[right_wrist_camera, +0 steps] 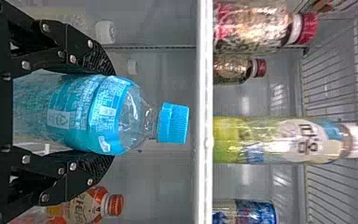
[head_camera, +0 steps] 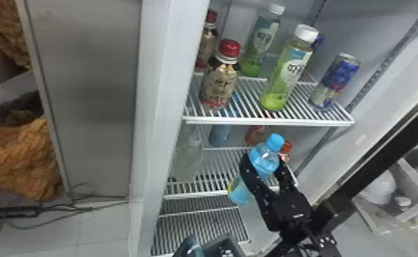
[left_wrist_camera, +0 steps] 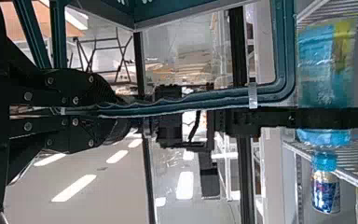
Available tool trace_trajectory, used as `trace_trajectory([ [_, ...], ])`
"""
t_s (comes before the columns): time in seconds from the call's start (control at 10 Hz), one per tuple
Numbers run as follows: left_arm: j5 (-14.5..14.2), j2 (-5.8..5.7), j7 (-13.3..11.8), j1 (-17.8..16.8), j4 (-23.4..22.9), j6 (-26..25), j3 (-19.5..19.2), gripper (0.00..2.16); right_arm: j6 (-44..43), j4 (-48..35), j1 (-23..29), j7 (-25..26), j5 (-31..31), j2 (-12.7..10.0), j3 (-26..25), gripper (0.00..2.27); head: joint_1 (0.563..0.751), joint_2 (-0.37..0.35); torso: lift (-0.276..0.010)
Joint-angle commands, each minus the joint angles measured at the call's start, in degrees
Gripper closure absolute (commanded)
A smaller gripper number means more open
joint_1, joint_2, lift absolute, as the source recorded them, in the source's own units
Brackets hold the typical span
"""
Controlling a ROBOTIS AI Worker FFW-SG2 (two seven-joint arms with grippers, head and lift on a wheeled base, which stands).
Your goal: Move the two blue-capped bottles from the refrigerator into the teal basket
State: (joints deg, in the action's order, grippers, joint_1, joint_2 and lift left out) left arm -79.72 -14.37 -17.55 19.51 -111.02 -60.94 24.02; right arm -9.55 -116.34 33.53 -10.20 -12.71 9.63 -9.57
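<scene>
The right gripper (head_camera: 264,164) is clenched on a clear plastic bottle with a blue label and blue cap (head_camera: 265,159), one black finger on each side of its body. The bottle is cap-up, at the front of the white refrigerator (head_camera: 162,85). The left gripper (left_wrist_camera: 123,111) grasps the rim of the teal basket (head_camera: 191,245), which lies below the right gripper and towards its left. Above the right gripper, the white wire shelf (head_camera: 269,121) bears a red-capped bottle with a gold label (head_camera: 218,82), a white-capped green bottle (head_camera: 288,75) and a blue metal can (head_camera: 336,82). An orange-red-capped bottle (right_wrist_camera: 86,205) stands behind the right gripper.
</scene>
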Motion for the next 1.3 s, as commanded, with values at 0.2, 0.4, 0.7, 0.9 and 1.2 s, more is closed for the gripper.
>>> trace_trajectory([
  [0.2,0.0,0.05,0.06,0.17,0.0,0.05,-0.2,1.09,4.63,-10.15,7.53,-1.05,-1.0,-0.4,-0.45,0.61,0.695,-0.35,-0.151],
  [0.4,0.0,0.14,-0.02,0.45,0.0,0.19,-0.38,1.09,8.7,-14.23,11.46,-2.2,-0.83,-0.49,-0.8,0.61,0.695,-0.35,-0.151],
  [0.7,0.0,0.05,-0.02,0.59,0.0,0.19,-0.55,1.09,14.05,-20.41,15.54,-5.27,-0.56,-0.75,-2.47,0.61,0.695,-0.35,-0.151],
  [0.9,0.0,0.05,-0.02,0.87,0.0,0.19,-0.64,1.09,18.27,-23.93,17.51,-7.29,-0.03,-0.84,-3.53,0.61,0.695,-0.35,-0.151],
  [1.2,0.0,0.05,-0.02,0.87,0.0,0.19,-0.64,1.09,25.72,-26.32,18.5,-11.25,-0.12,-0.75,-4.32,0.61,0.695,-0.35,-0.151],
])
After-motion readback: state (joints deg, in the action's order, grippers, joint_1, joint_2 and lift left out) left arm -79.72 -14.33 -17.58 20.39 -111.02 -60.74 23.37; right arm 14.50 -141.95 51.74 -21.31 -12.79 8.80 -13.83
